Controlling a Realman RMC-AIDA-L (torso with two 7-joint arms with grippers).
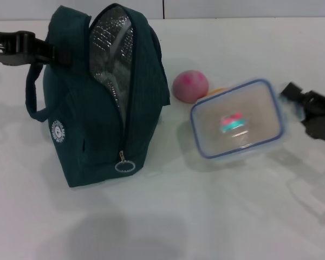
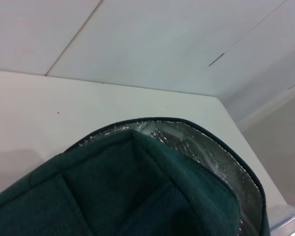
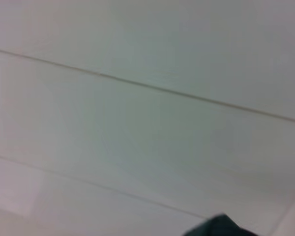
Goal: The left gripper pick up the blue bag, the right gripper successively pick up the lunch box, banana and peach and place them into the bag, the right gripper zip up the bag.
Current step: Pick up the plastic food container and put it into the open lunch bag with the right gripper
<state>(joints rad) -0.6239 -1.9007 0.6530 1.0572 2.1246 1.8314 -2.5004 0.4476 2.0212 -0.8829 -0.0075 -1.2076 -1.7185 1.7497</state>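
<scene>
**Desk:** Where does the blue bag sit right now?

**Me:** I have the blue bag [image 1: 100, 108] standing upright on the white bench [image 1: 168, 222], toward its left half and closer to the far edge than the near one. Its mouth is unzipped and gaping, so I see the silver lining [image 1: 111, 49] from the head camera, and the ring zip pull [image 1: 124, 164] hangs low on the end facing me. The white round logo [image 1: 57, 131] shows on the bag's left flank.

**Desk:** And the left gripper?

**Me:** The left gripper [image 1: 46, 52] is at the bag's upper left side, up against the top edge where 1 loop handle [image 1: 32, 97] droops below it. It looks clamped on the fabric there, with the jaws closed on it (my left wrist camera only gives me the bag's rim and foil from close above).

**Desk:** The food items?

**Me:** The lunch box [image 1: 237, 120] is right of the bag, tilted, and seems lifted off the bench. The right gripper [image 1: 295, 97] is at its right end, and I cannot tell whether the jaws grip it. The peach [image 1: 190, 85] rests on the bench between bag and box, nearer the far edge. Just a sliver of the banana [image 1: 217, 91] peeks out behind the box's far left corner, beside the peach.
</scene>
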